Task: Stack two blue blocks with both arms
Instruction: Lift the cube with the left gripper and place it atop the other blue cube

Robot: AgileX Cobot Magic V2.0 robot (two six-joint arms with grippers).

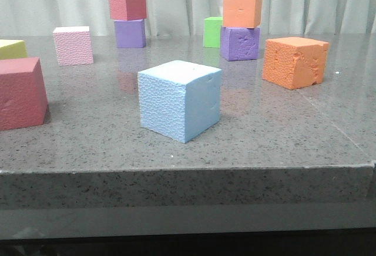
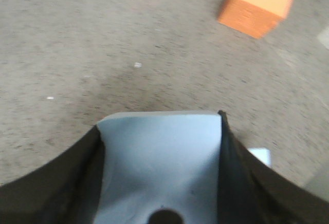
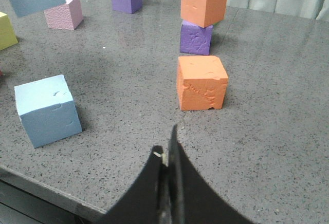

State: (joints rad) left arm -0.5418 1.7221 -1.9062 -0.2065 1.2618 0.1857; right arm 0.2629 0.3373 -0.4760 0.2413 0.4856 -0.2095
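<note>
Blue block [image 2: 159, 157] between left gripper [image 2: 160, 178] fingers [image 2: 234, 183] (clamped, aloft)

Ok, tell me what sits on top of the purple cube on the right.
An orange cube rests on that purple cube, slightly offset. The purple cube's top face is covered, so nothing between them can be seen.

On my front feed the grey speckled table [image 1: 282, 132] carries a big red cube [image 1: 20, 93] at the left edge, a yellow one [image 1: 12, 49] behind it, and a pink one [image 1: 73, 45]. Further back I see red [image 1: 127, 5] stacked on purple [image 1: 130, 33], a green cube [image 1: 212, 32], orange [image 1: 242, 9] on purple [image 1: 239, 43], and a dented orange cube [image 1: 295, 61] at right.
</note>
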